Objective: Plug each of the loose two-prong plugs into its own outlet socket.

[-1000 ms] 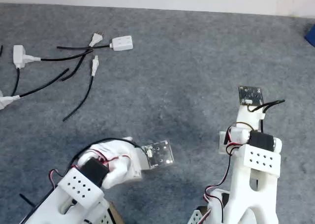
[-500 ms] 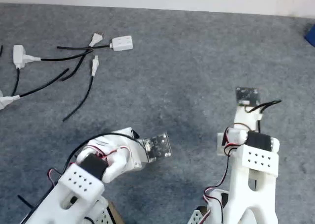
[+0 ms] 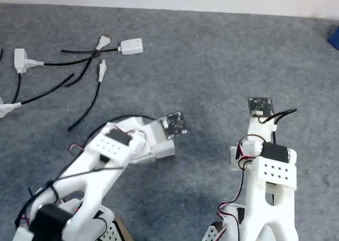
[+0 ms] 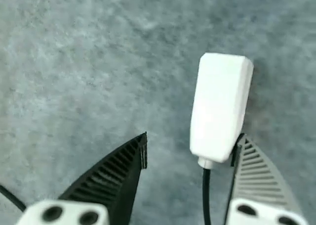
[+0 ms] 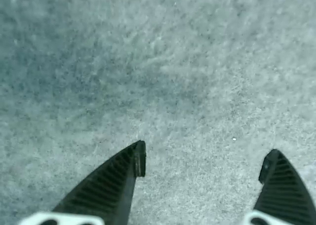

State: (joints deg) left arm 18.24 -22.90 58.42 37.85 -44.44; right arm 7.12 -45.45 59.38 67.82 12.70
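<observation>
I am holding my left gripper (image 4: 192,137) open over the grey carpet (image 4: 74,62), and I am not squeezing anything with it. A white socket block (image 4: 219,104) is lying on the carpet between my two fingers (image 4: 118,170). It is lying right up against one of them, but I cannot tell if the two are touching. A black cord (image 4: 205,195) is coming out of the end of the block that is nearest my wrist. I am holding my right gripper (image 5: 205,148) open too, with its fingers wide apart. It is hanging over bare carpet with nothing between them. In the high view, my left arm (image 3: 111,145) is sitting at the near left and pointing toward the middle. My right arm (image 3: 270,169) is sitting well apart from it at the near right. Far off in the far left corner, another white socket (image 3: 131,46) is lying with a loose plug (image 3: 104,41) just beside it. A second loose plug (image 3: 102,68) is lying a little nearer to me, apart from that socket. A white adapter (image 3: 20,57) is lying by the left edge with a dark cord running from it.
</observation>
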